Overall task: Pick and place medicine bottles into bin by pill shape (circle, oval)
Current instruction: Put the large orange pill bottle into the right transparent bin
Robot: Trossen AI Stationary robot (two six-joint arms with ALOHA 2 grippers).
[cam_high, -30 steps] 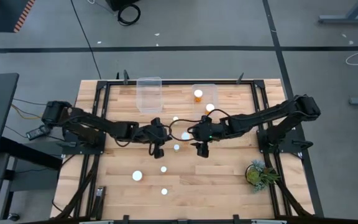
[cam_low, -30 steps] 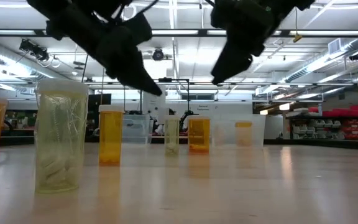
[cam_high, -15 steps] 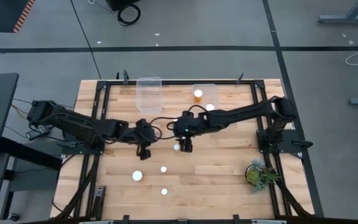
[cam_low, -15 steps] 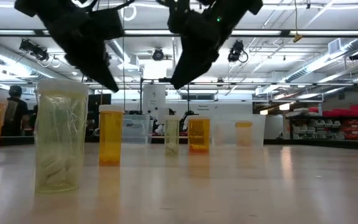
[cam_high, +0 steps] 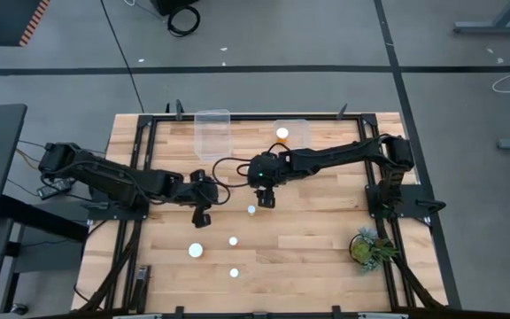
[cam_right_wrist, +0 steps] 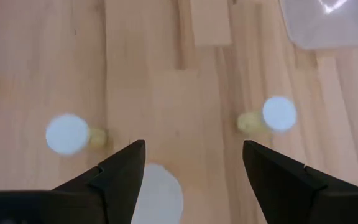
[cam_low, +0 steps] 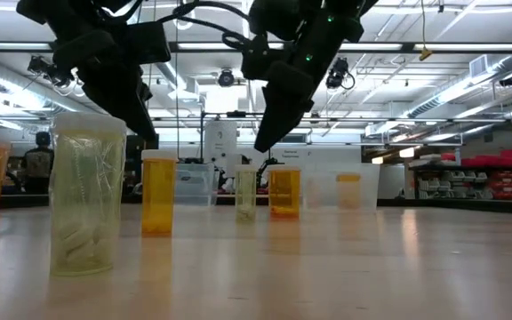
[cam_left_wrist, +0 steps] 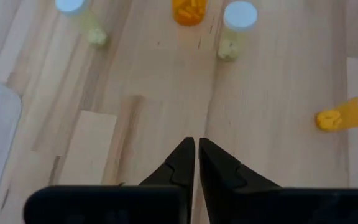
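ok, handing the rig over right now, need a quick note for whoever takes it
Left claw: shut, holding nothing, over the wooden table left of centre.
Right claw: open, holding nothing, hovering mid-table; a white bottle cap shows between its fingers in the wrist view.
Done: one amber pill bottle with a white cap sits in the right clear plastic bin.
Left: four white-capped bottles visible on the table; the right arm may hide more. No bottle seen in the left clear plastic bin.
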